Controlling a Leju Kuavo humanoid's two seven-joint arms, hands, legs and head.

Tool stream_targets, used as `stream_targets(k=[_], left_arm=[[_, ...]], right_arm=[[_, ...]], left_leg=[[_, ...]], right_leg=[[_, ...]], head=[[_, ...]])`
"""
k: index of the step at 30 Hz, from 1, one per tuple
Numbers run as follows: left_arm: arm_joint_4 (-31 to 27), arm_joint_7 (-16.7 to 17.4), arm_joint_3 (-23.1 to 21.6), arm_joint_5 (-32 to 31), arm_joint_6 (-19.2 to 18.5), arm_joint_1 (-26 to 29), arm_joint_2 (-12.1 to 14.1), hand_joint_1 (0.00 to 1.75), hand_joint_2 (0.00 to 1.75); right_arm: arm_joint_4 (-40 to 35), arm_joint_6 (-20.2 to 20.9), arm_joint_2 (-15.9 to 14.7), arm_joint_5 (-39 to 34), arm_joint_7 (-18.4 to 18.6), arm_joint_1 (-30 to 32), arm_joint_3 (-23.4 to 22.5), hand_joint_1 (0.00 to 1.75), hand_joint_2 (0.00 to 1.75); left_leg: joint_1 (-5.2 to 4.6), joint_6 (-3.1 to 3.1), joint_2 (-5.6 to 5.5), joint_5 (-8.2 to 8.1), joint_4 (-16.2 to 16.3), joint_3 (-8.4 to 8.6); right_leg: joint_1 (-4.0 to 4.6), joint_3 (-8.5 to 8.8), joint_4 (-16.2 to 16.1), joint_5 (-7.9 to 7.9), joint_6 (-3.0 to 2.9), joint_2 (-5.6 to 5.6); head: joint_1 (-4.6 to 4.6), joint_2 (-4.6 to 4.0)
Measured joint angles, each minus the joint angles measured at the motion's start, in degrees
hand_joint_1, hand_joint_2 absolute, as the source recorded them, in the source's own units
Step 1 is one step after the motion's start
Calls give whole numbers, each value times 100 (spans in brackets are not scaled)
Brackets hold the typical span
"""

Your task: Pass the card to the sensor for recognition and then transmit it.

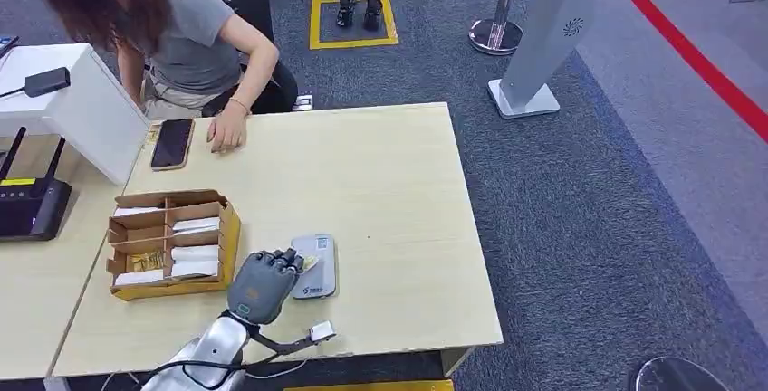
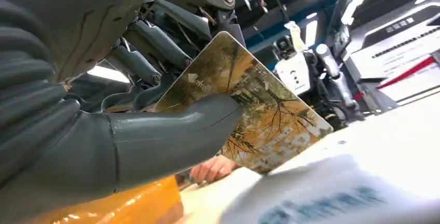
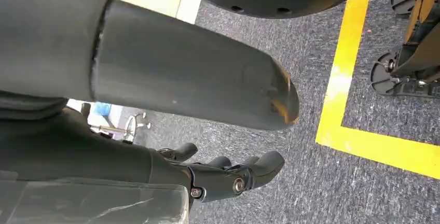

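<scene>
Left hand (image 2: 129,105) pinches card (image 2: 249,110) — above sensor (image 2: 332,198).

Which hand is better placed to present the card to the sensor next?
Left. The left hand already holds the card right at the grey sensor; the right hand hangs over the floor.

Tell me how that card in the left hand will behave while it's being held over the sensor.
The card juts past the left hand flat and unbent, so it is probably stiff. It looks thin and glossy, so it is likely light but could slide in the thumb's pinch. If it drops onto the sensor, it should lie flat rather than roll.
</scene>
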Motion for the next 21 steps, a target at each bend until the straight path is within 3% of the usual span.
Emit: stream_targets(k=[21], left_arm=[[85,-24,-109,92,-15,0,-30,175,175]], right_arm=[[0,9,0,-2,-2,-2,15,0,0]], left_leg=[[0,0,0,0,0,1]], right_leg=[[0,1,0,0,0,0]], head=[[-2,0]])
